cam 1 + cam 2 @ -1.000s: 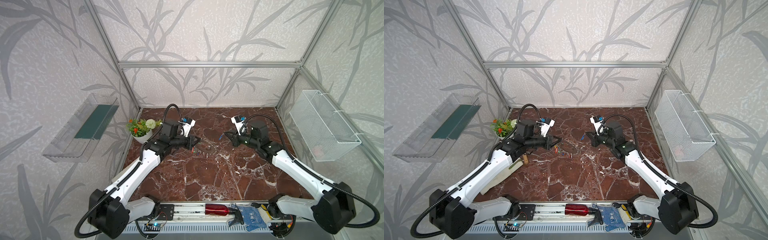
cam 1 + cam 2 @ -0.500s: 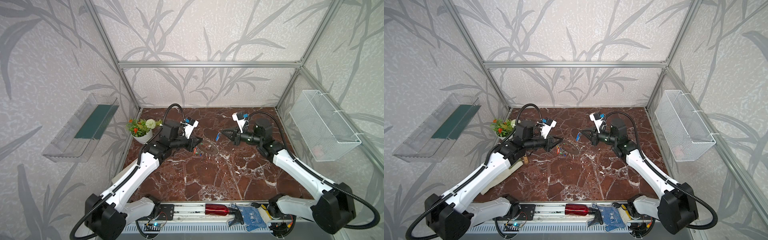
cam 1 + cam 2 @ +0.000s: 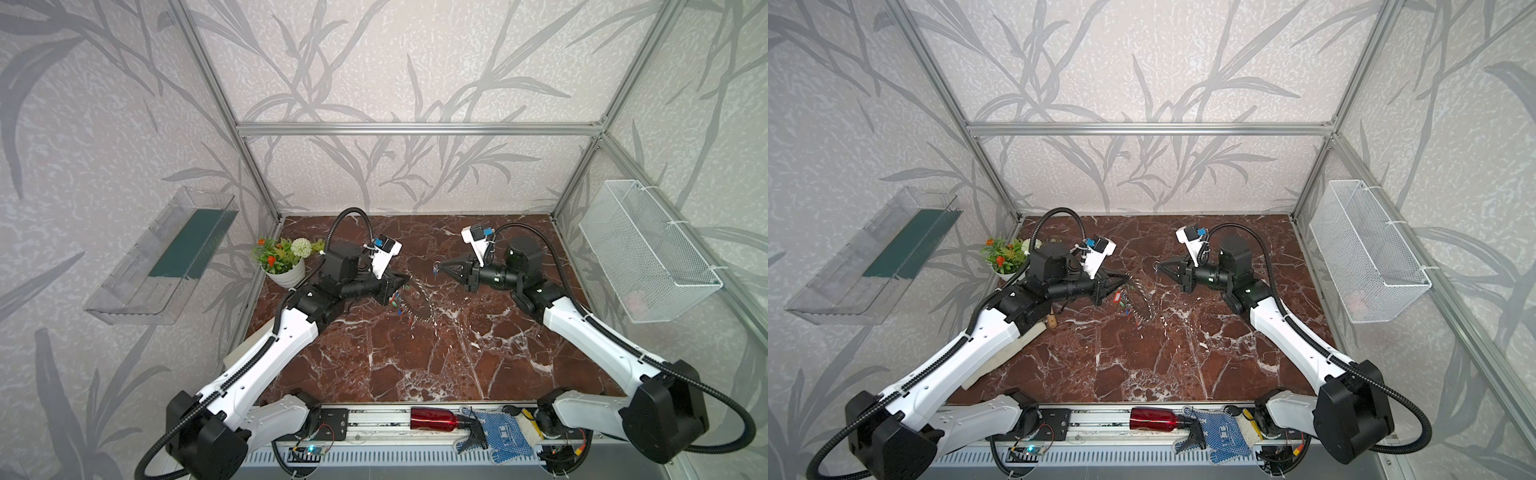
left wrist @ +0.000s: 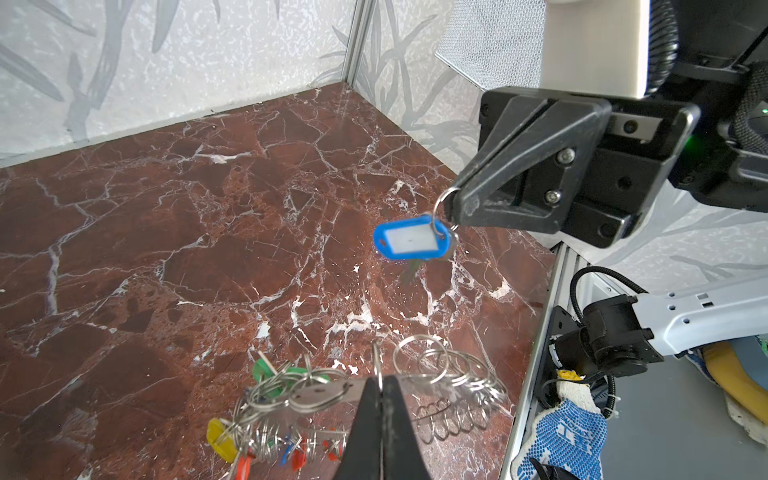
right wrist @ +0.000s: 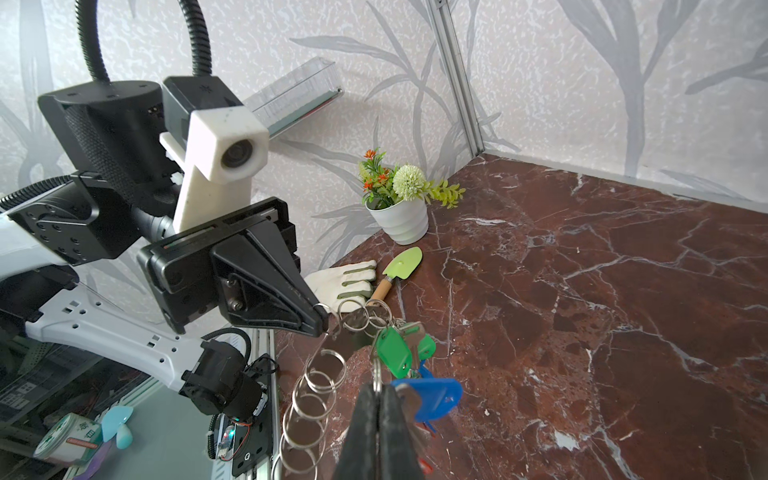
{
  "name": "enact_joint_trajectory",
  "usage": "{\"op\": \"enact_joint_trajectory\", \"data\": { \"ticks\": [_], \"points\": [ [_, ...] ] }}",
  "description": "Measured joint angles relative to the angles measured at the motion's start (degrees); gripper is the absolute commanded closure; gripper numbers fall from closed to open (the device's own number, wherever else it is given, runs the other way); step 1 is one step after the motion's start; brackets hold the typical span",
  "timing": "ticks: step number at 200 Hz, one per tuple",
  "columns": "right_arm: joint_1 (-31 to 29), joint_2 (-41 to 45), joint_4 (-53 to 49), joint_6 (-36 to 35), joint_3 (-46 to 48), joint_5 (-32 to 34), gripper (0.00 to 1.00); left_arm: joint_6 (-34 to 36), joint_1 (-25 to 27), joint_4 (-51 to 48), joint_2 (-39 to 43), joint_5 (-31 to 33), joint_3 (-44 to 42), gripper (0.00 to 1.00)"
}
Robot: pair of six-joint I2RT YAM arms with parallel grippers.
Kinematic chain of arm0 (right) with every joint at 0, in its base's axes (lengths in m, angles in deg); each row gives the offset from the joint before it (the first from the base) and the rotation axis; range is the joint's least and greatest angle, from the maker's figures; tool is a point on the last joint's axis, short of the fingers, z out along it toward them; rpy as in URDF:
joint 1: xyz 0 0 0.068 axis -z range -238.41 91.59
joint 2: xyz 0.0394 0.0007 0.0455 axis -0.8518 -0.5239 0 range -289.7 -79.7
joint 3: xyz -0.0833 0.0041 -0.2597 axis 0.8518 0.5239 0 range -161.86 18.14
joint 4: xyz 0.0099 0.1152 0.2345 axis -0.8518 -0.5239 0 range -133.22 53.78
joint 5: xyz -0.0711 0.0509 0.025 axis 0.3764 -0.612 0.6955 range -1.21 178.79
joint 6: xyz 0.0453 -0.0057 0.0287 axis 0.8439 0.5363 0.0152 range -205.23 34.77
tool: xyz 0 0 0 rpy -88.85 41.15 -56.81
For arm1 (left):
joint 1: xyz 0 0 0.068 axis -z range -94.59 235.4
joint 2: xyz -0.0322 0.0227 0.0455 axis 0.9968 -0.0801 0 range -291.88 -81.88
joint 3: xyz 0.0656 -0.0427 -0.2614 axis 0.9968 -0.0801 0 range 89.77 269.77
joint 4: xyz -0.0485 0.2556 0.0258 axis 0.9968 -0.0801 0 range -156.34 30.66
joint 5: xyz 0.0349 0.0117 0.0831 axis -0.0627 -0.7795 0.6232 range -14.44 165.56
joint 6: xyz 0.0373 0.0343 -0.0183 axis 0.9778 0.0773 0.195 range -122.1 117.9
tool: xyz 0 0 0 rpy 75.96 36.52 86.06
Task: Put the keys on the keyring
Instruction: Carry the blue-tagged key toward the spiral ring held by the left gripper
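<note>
At R gripper, blue-tag key w/ blank white label

Glossy, smooth, marble-look tabletop, red-brown with white veins. Lower centre, shiny silver metal keyring. Centre right, smooth blue plastic key tag.

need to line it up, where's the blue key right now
In the left wrist view the blue key hangs from the shut right hand, above the marble table, across from the keyring in the left hand.
</note>
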Motion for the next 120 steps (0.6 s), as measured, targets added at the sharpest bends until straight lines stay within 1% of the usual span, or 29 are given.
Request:
{"op": "enact_joint_trajectory", "data": {
  "ticks": [43,120],
  "points": [
    [-1.2,-1.8,0.2,0.7,0.0,-2.5,1.00,1.9,2.5,-0.6,-0.9,3.0,0.2,1.00],
    [-3.0,-5.3,1.1,1.8,-0.2,-6.3,1.00,2.7,4.0,-1.3,-3.0,4.7,0.7,1.00]
  ]
}}
